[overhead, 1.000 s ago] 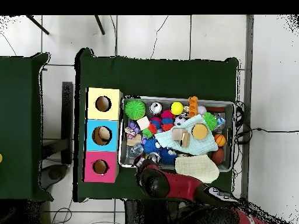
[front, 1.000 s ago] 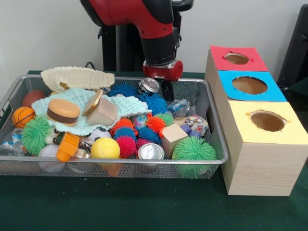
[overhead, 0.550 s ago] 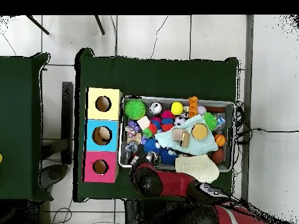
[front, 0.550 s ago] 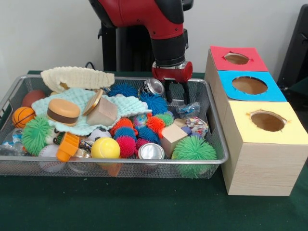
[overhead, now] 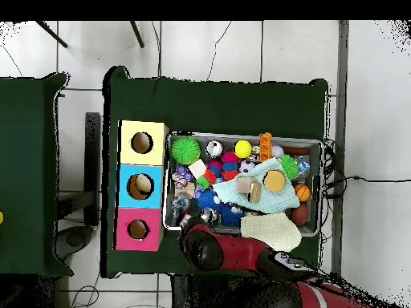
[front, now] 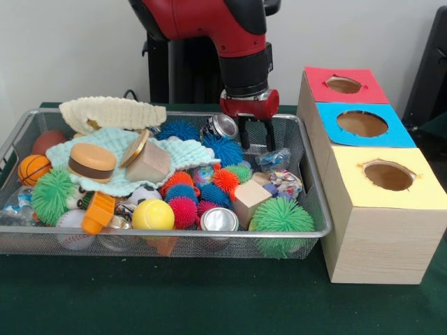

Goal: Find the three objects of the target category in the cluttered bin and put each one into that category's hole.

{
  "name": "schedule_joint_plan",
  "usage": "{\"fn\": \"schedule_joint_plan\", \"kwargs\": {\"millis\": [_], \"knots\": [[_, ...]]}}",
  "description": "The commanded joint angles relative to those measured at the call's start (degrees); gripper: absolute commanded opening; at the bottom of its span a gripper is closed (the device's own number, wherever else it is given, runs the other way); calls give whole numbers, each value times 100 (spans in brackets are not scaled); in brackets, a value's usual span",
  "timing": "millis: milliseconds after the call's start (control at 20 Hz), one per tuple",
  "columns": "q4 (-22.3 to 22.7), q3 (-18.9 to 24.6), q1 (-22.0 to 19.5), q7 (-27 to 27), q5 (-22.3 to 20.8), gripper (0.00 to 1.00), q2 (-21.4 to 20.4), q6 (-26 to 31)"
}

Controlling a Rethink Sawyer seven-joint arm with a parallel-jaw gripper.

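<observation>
Front view: claw (front: pixel 257 137) spread above the bin (front: pixel 307 209), unmoved since half a second ago.

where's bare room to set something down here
Bare green table lies along the front of the wire bin and the yellow box. The bin itself is crowded except for a bare patch in its back right corner, the open gripper hanging over it.

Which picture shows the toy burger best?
The front view: the burger sits big and clear on the cloth, buns and filling showing from the side. The overhead view shows only its small round top.
</observation>
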Motion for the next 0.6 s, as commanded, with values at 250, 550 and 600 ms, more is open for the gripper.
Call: {"fn": "schedule_joint_plan", "kwargs": {"millis": [250,550,600], "knots": [[635,555,-292,669,300,100,-586,1120],[895,665,-247,588,813,100,-1684,2204],[917,708,-259,588,877,100,-1783,2309]]}}
